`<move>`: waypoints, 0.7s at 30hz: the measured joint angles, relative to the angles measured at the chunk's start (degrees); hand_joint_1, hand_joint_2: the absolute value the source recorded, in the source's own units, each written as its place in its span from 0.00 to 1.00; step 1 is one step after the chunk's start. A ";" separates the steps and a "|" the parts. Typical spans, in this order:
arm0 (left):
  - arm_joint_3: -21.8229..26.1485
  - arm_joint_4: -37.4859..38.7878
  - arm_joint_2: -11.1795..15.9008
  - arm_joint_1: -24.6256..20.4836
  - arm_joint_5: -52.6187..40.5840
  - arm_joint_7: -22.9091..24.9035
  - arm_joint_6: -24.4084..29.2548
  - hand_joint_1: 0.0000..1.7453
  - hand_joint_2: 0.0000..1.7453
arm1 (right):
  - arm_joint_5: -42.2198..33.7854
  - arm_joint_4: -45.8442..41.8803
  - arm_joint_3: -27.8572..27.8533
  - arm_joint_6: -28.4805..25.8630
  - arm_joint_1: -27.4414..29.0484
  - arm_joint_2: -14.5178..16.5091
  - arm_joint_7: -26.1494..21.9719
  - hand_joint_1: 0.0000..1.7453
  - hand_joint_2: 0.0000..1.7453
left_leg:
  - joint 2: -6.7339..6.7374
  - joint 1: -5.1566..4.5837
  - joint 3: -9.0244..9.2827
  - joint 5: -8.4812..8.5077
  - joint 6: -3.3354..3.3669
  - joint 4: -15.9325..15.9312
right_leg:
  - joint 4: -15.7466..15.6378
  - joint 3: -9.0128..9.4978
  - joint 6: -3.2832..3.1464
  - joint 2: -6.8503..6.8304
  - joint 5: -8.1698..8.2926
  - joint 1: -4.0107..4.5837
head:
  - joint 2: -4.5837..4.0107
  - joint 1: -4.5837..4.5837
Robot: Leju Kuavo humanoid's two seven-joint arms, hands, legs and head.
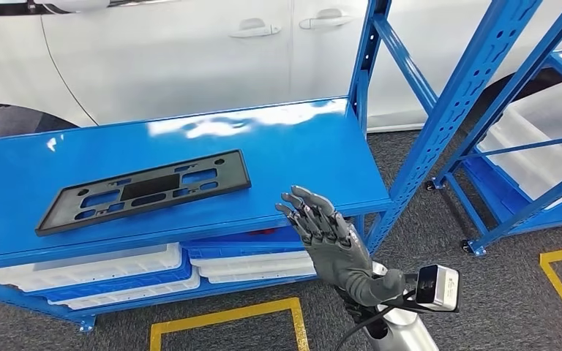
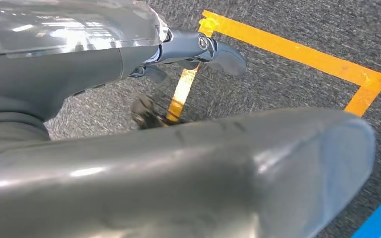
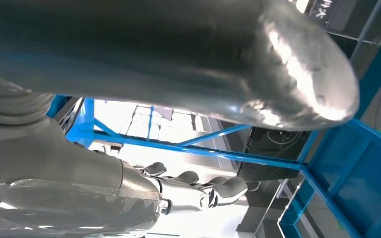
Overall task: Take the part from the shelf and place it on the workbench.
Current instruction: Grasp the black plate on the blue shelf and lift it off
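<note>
The part [image 1: 145, 191], a flat black rectangular frame with cut-outs, lies on the top board of the blue shelf [image 1: 285, 150], toward the board's left half and slightly askew to its front edge. Nothing touches it.

The right hand [image 1: 322, 234] is raised in front of the shelf's front edge, to the right of the part and well apart from it. Its arm comes up from below with the wrist bent, the palm of the hand facing the camera and the fingers [image 1: 309, 207] spread and stretched toward the shelf board; it holds nothing. In the right wrist view the same fingers [image 3: 198, 186] reach out straight and empty under a blue shelf beam.

The left hand [image 2: 193, 52] hangs low over grey carpet, above a strip of yellow floor tape [image 2: 297, 52]. Its fingers are loosely curved and apart, with nothing in them.

White bins [image 1: 95, 274] sit on the shelf's lower board, beneath the part. A white car [image 1: 175, 51] stands behind the shelf.
</note>
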 joint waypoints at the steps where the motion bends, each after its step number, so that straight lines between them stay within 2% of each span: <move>1: -0.04 0.01 0.06 0.05 0.00 0.00 0.00 0.00 0.00 | 0.20 0.06 0.13 0.02 -0.04 0.00 0.01 0.00 0.00 | 0.02 -0.14 0.57 3.29 0.43 -3.74 | -0.04 0.73 0.03 0.02 -0.57 0.10 | 0.00 0.01; 2: -0.10 0.02 0.16 0.06 0.00 0.00 0.00 0.00 0.00 | 0.38 0.22 0.27 0.04 -0.14 0.00 0.02 0.00 0.00 | 0.07 -0.36 1.03 6.01 0.83 -7.04 | -0.05 1.36 0.11 -0.01 -1.04 0.20 | 0.00 0.01; 3: -0.19 0.02 0.25 0.02 0.00 0.00 -0.01 0.00 0.00 | 0.54 0.46 0.45 0.07 -0.30 -0.01 0.05 0.00 0.00 | 0.11 -0.62 1.39 7.83 1.14 -9.59 | -0.08 1.62 0.28 0.00 -1.37 0.22 | 0.00 0.00; 4: -0.29 0.03 0.32 0.00 0.00 0.00 -0.01 0.00 0.00 | 0.74 0.79 0.68 0.09 -0.51 -0.01 0.13 0.00 0.00 | 0.15 -0.88 1.45 8.87 1.43 -10.98 | -0.14 1.65 0.53 0.00 -1.61 0.18 | 0.00 -0.01; 6: -0.53 0.03 0.36 -0.07 -0.01 -0.03 -0.03 0.00 0.00 | 1.22 1.77 1.32 0.05 -1.29 0.00 0.61 0.00 0.00 | 0.13 -1.07 1.53 8.89 1.81 -11.62 | -0.45 1.70 1.18 0.07 -1.89 0.17 | 0.00 -0.01; 8: -0.78 0.03 0.34 -0.10 -0.03 -0.15 -0.09 0.00 0.00 | 1.97 3.39 2.23 -0.39 -2.64 0.03 1.85 0.00 0.00 | 0.12 -0.72 2.35 9.12 2.26 -12.45 | 0.13 1.79 1.84 -0.15 -2.62 0.24 | 0.00 0.01; 9: -0.88 0.02 0.33 -0.16 -0.04 -0.25 -0.15 0.00 0.00 | 2.47 4.59 2.83 -0.85 -3.56 0.11 2.78 0.00 0.00 | 0.15 -0.50 2.87 9.11 2.49 -12.91 | 1.92 1.00 2.15 -0.25 -3.51 0.24 | 0.00 0.01; 10: -0.98 0.02 0.32 -0.22 -0.04 -0.36 -0.22 0.00 0.00 | 2.93 5.99 3.52 -1.45 -4.40 0.21 3.76 0.00 0.00 | 0.16 -0.40 3.34 8.98 2.68 -13.15 | 4.97 -0.63 2.43 -0.37 -4.71 0.07 | 0.00 0.01; 12: -1.11 0.02 0.31 -0.28 -0.04 -0.54 -0.30 0.00 0.00 | 3.59 8.93 5.03 -2.43 -5.71 0.53 5.35 0.00 0.00 | 0.13 -0.35 4.01 8.41 2.93 -13.25 | 12.66 -5.44 2.87 -0.38 -7.00 -0.37 | 0.00 0.01; 13: -1.19 0.02 0.28 -0.22 -0.04 -0.60 -0.30 0.00 0.00 | 3.79 10.47 5.89 -2.75 -6.12 0.69 5.80 0.00 0.00 | 0.06 -0.32 4.43 8.03 2.91 -13.24 | 15.17 -7.44 3.07 -0.39 -7.01 -0.62 | 0.00 0.01; 14: -1.27 0.02 0.22 -0.11 -0.04 -0.62 -0.27 0.00 0.00 | 3.94 11.89 6.73 -2.93 -6.54 0.87 6.04 0.00 0.00 | -0.03 -0.28 4.94 7.61 2.83 -13.22 | 15.62 -8.50 3.23 -0.41 -5.86 -0.84 | 0.00 0.01; 15: -1.35 0.02 0.14 0.00 -0.04 -0.62 -0.23 0.00 0.00 | 4.10 13.32 7.58 -3.10 -7.03 1.05 6.17 0.00 0.00 | -0.12 -0.22 5.58 7.13 2.68 -13.19 | 13.86 -8.47 3.34 -0.45 -3.56 -1.05 | 0.00 0.01; 17: -1.47 0.02 -0.05 0.10 -0.04 -0.62 -0.14 0.00 0.00 | 4.54 15.77 9.02 -3.47 -8.01 1.46 6.25 0.00 0.00 | -0.26 -0.15 6.86 6.04 2.18 -13.08 | 6.72 -6.23 3.39 -0.51 1.74 -1.29 | 0.00 0.01; 18: -1.52 0.02 -0.13 0.09 -0.04 -0.61 -0.07 0.00 0.00 | 4.87 16.76 9.59 -3.77 -8.49 1.68 6.29 0.00 0.00 | -0.33 -0.19 7.23 5.51 1.82 -12.96 | 3.47 -4.92 3.29 -0.51 3.11 -1.24 | 0.00 0.01; 19: -1.61 0.02 -0.17 0.07 -0.04 -0.58 0.02 0.00 0.00 | 5.41 17.90 10.22 -4.28 -9.12 1.94 6.37 0.00 0.00 | -0.34 -0.24 7.41 5.12 1.44 -12.91 | 1.51 -4.11 3.04 -0.47 3.51 -1.14 | 0.00 0.00; 21: -1.88 0.02 -0.20 0.00 -0.04 -0.42 0.24 0.00 0.00 | 6.71 20.40 11.64 -5.87 -10.71 2.64 6.58 0.00 0.00 | -0.24 -0.24 7.48 4.76 0.72 -13.04 | 0.39 -3.59 2.35 -0.27 2.82 -0.83 | 0.00 -0.01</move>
